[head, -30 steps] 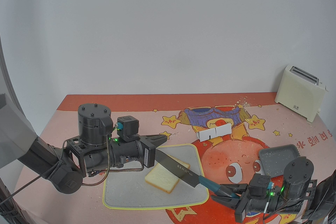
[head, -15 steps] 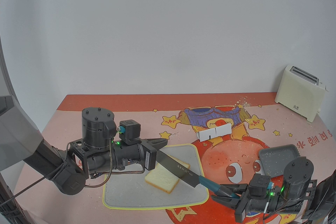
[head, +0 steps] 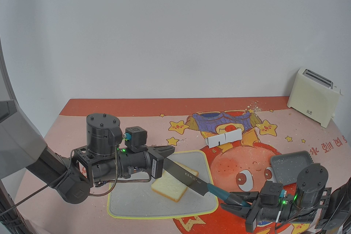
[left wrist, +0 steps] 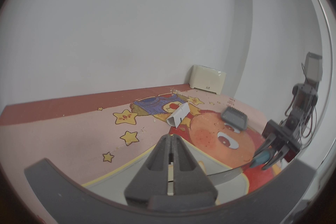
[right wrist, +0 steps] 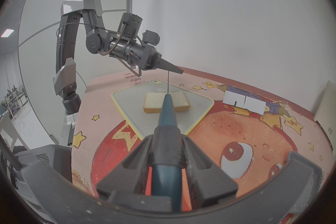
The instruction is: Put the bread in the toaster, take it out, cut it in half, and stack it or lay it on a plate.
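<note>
Right gripper (right wrist: 167,138) clamps knife (right wrist: 167,118); blade edge-on, seemingly touching bread (right wrist: 153,103) on cutting board (right wrist: 131,104), 12 o'clock ahead.

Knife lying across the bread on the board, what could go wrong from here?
1. Nothing pins the bread. As the knife bears down, the slice may skid on the cutting board and cut unevenly.
2. The shut left gripper sits at the blade's far end while the right gripper clamps the handle. If the two arms move unequally, the blade could twist or slip free.
</note>
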Robot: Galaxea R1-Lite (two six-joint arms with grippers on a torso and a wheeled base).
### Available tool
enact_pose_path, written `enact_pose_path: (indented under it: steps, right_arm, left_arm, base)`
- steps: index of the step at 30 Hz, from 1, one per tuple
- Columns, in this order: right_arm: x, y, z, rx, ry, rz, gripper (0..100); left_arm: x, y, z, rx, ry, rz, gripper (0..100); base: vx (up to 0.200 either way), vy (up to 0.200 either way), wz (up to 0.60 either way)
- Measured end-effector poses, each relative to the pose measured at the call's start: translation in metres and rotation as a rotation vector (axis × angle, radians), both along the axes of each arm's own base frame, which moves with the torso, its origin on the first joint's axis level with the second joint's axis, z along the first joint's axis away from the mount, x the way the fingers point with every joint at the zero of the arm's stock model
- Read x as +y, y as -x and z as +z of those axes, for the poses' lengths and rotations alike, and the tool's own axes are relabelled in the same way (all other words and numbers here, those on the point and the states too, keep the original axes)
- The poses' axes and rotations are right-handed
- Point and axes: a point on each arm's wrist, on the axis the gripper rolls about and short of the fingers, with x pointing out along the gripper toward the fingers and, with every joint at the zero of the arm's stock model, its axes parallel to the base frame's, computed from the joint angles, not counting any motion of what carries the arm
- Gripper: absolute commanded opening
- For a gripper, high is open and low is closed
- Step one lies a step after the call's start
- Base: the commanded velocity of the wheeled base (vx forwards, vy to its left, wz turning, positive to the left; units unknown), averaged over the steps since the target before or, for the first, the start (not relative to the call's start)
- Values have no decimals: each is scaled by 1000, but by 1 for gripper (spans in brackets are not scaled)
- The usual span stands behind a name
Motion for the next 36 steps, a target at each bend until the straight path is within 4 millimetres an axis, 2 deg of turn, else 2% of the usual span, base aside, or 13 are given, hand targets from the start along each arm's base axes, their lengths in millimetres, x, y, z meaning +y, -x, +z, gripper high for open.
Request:
enact_pose_path:
  steps: [3,7,16,20,24,36]
  right_arm:
    - [0,0,0,2,2,0,0]
    - [0,0,-1,2,2,0,0]
    - [0,0,0,1,0,0,0]
    - [0,0,0,2,0,-1,0]
    - [0,-1,0,1,0,-5,0]
    - [0,-1,0,0,0,-6,0]
  left_arm:
    - [-1,-2,7,-19,34,7,0]
    - [-1,0,13,47,114,36,0]
    - [-3,14,27,456,484,153,0]
    - [-2,20,30,614,594,166,0]
    - [-1,27,27,694,617,150,0]
    - [1,27,21,713,607,162,0]
  base:
    - [0,0,0]
    - [0,0,0]
    - [0,0,0]
    - [0,0,0]
    - [0,0,0]
    - [0,0,0]
